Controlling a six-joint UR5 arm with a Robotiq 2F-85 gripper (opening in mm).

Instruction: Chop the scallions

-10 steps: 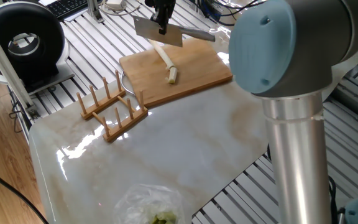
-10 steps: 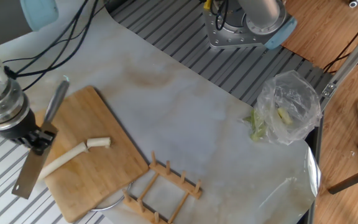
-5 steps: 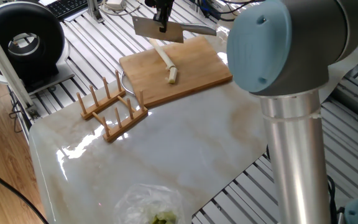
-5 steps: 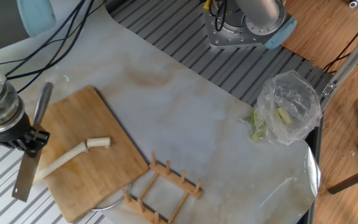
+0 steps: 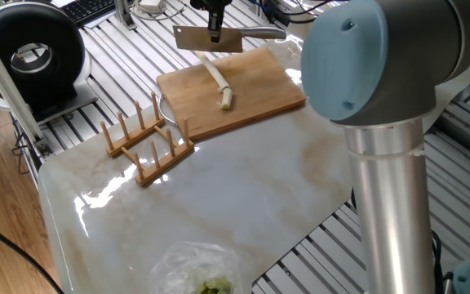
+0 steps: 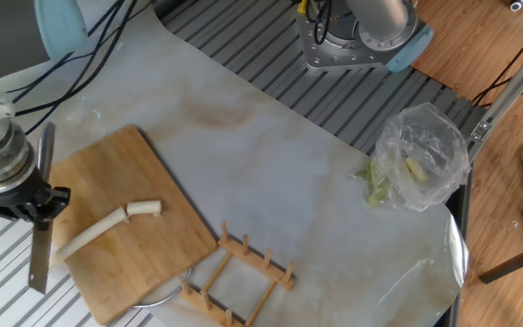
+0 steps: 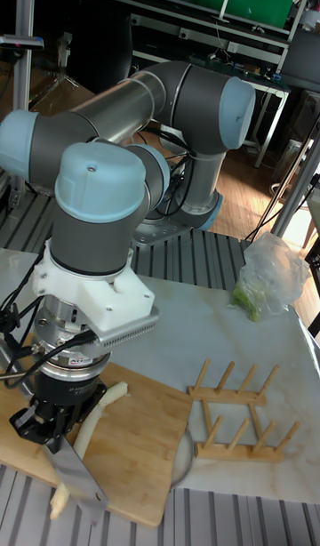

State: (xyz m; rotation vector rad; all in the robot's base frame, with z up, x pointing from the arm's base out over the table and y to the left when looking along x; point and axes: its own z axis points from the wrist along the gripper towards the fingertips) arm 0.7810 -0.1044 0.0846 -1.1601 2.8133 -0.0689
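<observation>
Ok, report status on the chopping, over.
Gripper shut on cleaver, blade raised over board's edge. Scallions on cutting board, one short piece cut off. Nothing blocking the stalk.

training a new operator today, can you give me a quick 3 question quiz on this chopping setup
1. True or false: the gripper is holding the cleaver above the cutting board.
2. Multiple choice: how do the scallions lie on the board? A) as one uncut stalk B) as a long stalk with a short piece at its end C) as a pile of thin slices
3. Short answer: what stands on the marble slab just beside the cutting board?

Key
1. True; the blade hangs over the board's edge, not touching the stalk.
2. B
3. The wooden rack with upright pegs.
</observation>
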